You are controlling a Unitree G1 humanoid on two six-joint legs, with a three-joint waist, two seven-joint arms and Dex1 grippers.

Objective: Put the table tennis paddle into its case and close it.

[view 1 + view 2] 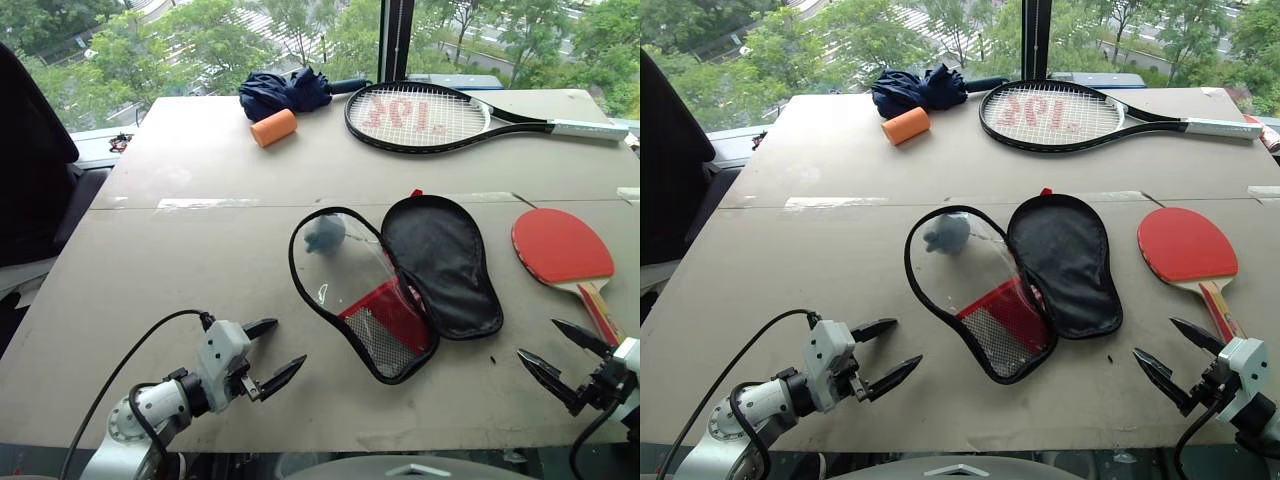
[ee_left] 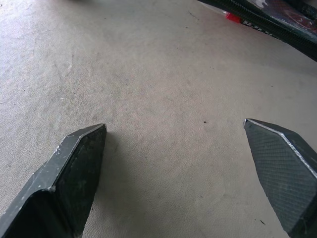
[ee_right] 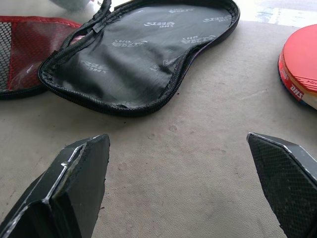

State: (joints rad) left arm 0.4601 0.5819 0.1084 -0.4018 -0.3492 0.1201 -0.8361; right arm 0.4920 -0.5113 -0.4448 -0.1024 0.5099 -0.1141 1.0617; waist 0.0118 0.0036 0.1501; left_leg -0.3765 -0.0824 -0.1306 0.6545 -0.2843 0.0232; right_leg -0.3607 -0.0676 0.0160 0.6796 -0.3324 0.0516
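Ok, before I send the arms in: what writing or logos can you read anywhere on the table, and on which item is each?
"DHS", repeated across the black lining of the open case.
"DHS" in white on the red rubber edge of the table tennis paddle.
Large red marking stencilled on the strings of the tennis racket: cannot be read for certain.
No other readable text.
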